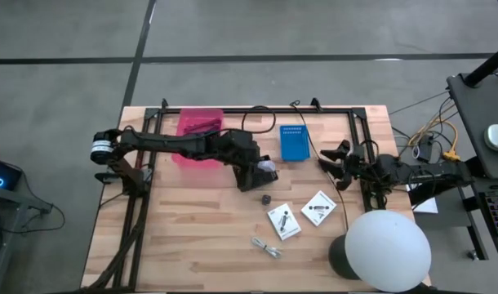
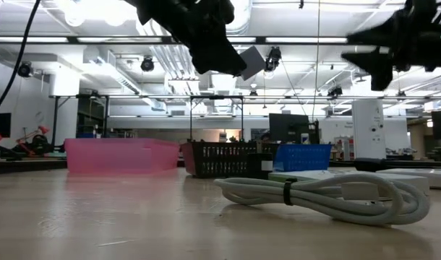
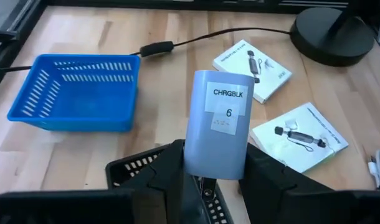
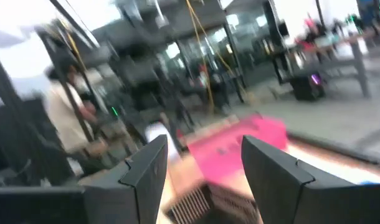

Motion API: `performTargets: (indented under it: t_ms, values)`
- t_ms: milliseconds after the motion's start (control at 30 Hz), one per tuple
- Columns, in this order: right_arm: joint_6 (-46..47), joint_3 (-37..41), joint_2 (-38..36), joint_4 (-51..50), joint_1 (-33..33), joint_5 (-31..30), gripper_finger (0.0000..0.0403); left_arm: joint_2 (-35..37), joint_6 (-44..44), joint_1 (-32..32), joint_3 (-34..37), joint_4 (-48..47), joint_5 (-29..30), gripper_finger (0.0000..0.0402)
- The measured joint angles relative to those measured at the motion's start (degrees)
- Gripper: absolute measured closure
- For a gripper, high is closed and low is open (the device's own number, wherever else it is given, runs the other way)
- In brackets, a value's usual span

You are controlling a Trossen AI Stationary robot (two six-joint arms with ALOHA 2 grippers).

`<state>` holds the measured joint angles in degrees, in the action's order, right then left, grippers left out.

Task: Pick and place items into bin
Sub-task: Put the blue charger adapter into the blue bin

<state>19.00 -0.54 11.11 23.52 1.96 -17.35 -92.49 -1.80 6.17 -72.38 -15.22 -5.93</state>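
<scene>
Your left gripper [image 3: 212, 180] is clamped on the grey block [image 3: 217, 124], long axis upright, directly over the black basket [image 3: 137, 167]; you next need to pass it to the right gripper. Right gripper [image 1: 335, 163] approaches open, well apart.

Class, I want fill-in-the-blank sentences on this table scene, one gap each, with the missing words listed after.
1. The left gripper holds a grey block labelled CHRGBLK and the number ____.
2. The empty basket beside the black basket is ____.
3. The right gripper holds ____.
4. The two white packets lie ____ the baskets.

Missing words: 6; blue; nothing; outside
</scene>
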Motion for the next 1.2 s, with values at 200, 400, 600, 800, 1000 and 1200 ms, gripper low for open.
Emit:
performTargets:
  t_ms: [200,400,600,800,1000,1200]
  values:
    - [-2.9,-1.2,2.5,7.3,0.0,2.4,0.0211,0.0,0.0,0.3,0.0,0.3,0.0,0.0294]
    - [-8.0,-10.0,11.3,6.0,-0.3,4.3,0.0211,0.0,0.0,0.4,-0.3,1.3,0.1,0.0294]
    - [-8.4,-22.2,21.2,-15.4,-2.9,4.5,0.0211,0.0,0.0,0.7,-1.0,1.4,0.5,0.0294]
    - [-10.5,-29.0,30.9,-19.8,-4.9,4.4,0.0211,0.0,0.0,1.0,-1.3,1.5,0.6,0.0294]
    - [-12.4,-34.7,39.3,-20.0,-6.7,8.0,0.0211,0.0,-0.1,1.1,-1.3,1.5,3.8,0.0294]
    - [-12.6,-39.2,47.5,-20.3,-9.4,16.1,0.0206,0.0,0.0,1.5,-1.3,1.6,4.9,0.0294]
